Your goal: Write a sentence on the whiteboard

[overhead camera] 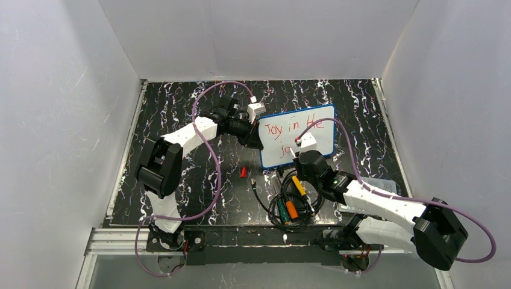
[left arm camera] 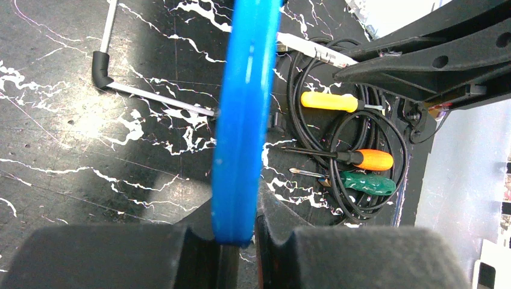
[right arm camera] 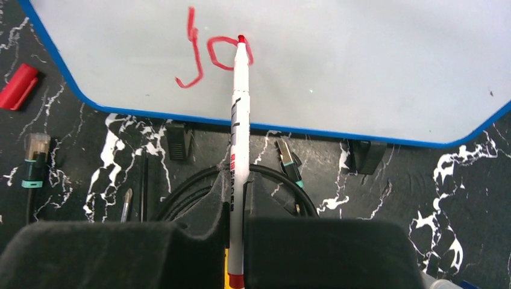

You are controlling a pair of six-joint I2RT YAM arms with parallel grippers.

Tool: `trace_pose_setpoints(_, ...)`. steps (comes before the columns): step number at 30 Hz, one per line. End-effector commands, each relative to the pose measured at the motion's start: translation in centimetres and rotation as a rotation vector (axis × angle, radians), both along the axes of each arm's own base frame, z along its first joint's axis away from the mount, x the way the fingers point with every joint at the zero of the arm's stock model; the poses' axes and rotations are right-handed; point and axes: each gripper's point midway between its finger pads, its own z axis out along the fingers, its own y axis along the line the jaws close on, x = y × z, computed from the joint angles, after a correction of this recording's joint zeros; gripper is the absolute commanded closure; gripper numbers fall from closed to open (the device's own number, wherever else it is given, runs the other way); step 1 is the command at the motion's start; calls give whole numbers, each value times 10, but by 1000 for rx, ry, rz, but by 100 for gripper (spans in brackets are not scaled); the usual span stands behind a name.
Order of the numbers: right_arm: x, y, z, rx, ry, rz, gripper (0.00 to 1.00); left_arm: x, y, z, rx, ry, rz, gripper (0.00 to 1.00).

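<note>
Nearest the bases, a coil of cable (overhead camera: 289,205) and some screwdrivers (overhead camera: 291,209) lay on the tabletop (overhead camera: 181,120). Just past them the right pincer (right arm camera: 235,232) was pinching a marker (right arm camera: 239,120) near its back end. The red tip touched the whiteboard (right arm camera: 361,60) at the "o" of a second line that read only "jo". The sentence (overhead camera: 293,124) above it read "Joy in the", so it looked about one word short. A red cap (right arm camera: 18,86) lay on the tabletop beside the board's corner.

Farther back, the left pincer (left arm camera: 238,238) was clamped on the board's blue rim (left arm camera: 244,120) at its left edge. The board lay mid-tabletop, between the two arms. Its lower edge stood on small black feet on the tabletop.

The board looked light, stiff and slick-faced. Held by one rim and propped on its own stand, it could still shift if the marker pressed hard, so a light touch suited. The rim was the place to grip, since fingers on the face would smear the ink. The marker looked thin and smooth and could slip or twist in the grip.
</note>
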Motion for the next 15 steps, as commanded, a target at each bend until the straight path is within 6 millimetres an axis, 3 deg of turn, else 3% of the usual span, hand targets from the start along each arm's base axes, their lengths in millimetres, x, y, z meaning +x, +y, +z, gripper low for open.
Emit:
trace_pose_setpoints(1, 18, 21, 31, 63, -79, 28, 99, -2, -6, 35, -54, -70, -33, 100)
trace_pose_setpoints(8, 16, 25, 36, 83, -83, 53, 99, -2, -6, 35, -53, -70, -32, 100)
trace_pose_setpoints(15, 10, 13, 49, 111, -118, 28, 99, -2, -6, 34, -51, -68, -32, 100)
